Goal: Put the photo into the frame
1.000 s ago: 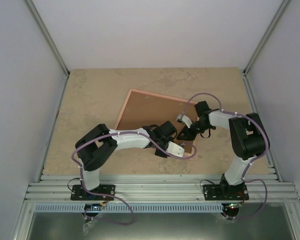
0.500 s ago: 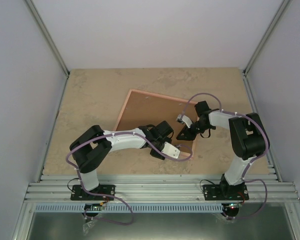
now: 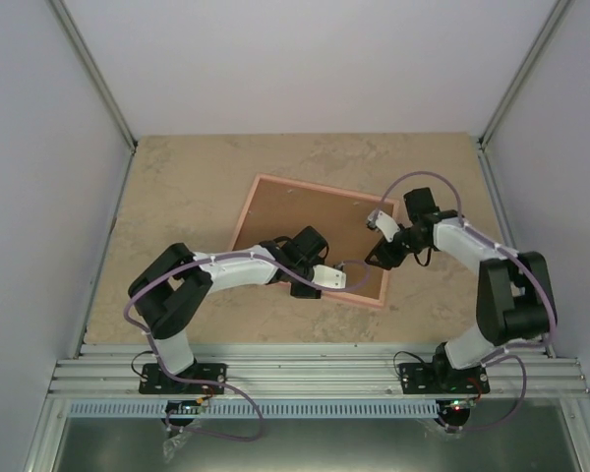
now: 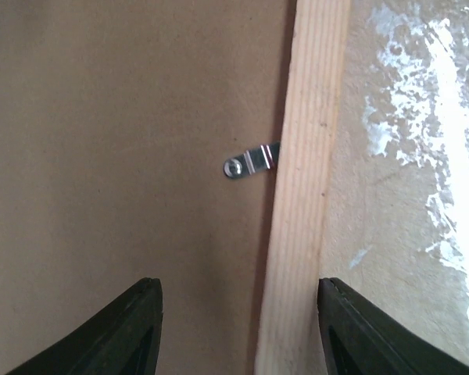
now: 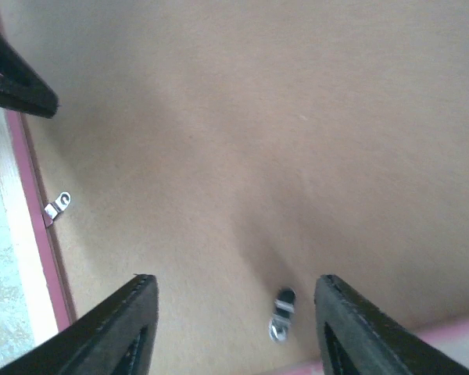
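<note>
Left gripper (image 3: 348,276) (image 4: 238,285): my jaws stand moderately apart with nothing between them, so I have hold of nothing. It hangs over the near rim of the frame (image 3: 315,187), one finger on the board side of the rim and the other on the table side. Right gripper (image 3: 373,260) (image 5: 234,281): jaws likewise apart and empty, poised over the near right corner from the right. I cannot tell whether either pair of fingertips touches the surface below.

Frame: it lies flat, back upward, turned at an angle on the table (image 3: 177,197), right of centre. From above its rim is thin and pink. In the left wrist view the frame (image 4: 301,195) reads as a pale wood strip with visible grain. In the right wrist view the frame (image 5: 36,219) shows a pale strip with a darker pink inner edge. A brown backing board (image 3: 290,221) (image 4: 102,156) (image 5: 258,117) fills it, matt and even in colour.

Fittings: a metal clip (image 4: 250,162) reaches from the rim onto the board. The same clip (image 5: 57,205) shows at the left rim in the right wrist view, and a second metal clip (image 5: 281,314) lies near the lower rim.

Surroundings: the table (image 4: 406,156) is tan and mottled with white flecks. Aluminium rails (image 3: 315,369) run along its near edge, and white walls (image 3: 39,147) enclose it. A dark bar (image 5: 16,82) crosses the upper left corner of the right wrist view; I cannot identify it.
</note>
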Tool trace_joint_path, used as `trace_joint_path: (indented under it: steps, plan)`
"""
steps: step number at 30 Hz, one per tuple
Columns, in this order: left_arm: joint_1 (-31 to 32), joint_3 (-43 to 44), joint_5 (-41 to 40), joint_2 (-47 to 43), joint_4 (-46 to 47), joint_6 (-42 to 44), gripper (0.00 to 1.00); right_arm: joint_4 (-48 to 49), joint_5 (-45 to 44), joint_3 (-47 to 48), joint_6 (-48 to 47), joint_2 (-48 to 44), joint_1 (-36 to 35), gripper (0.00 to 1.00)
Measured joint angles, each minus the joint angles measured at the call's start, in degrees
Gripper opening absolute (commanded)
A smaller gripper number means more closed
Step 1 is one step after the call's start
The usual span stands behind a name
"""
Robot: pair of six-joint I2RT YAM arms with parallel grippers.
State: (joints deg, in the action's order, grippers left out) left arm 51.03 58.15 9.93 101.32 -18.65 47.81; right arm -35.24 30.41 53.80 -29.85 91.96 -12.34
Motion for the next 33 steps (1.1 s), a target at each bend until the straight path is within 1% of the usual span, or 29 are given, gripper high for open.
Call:
trace_joint_path:
  steps: [4,7,10,16,24,33]
  plan:
    - [-0.04,-2.58,-0.9,-1.75,1.57,-1.66,0.58,0.17,-4.83,-2.29,-0.74,-6.91,0.37,0.62]
    - [-0.02,-3.26,-1.33,-1.73,2.14,-2.27,0.58,-0.37,-7.21,-2.99,-2.16,-8.24,0.35,0.59]
    - [-0.02,-3.28,-1.86,-1.66,2.84,-2.75,0.57,-0.44,-9.27,-2.93,-2.93,-6.93,0.13,0.58]
    - [-0.02,-4.07,-2.54,-1.44,4.48,-3.48,0.56,0.22,-13.4,-2.03,-1.84,-2.34,-1.44,0.63]
    - [-0.02,-4.24,-2.51,-0.55,5.68,-4.52,0.55,4.52,-19.34,-1.99,1.7,1.2,-4.68,0.64]
    - [0.37,-4.22,-2.73,0.28,7.76,-8.24,0.51,9.38,-29.97,-2.05,3.21,1.2,-4.15,0.62]
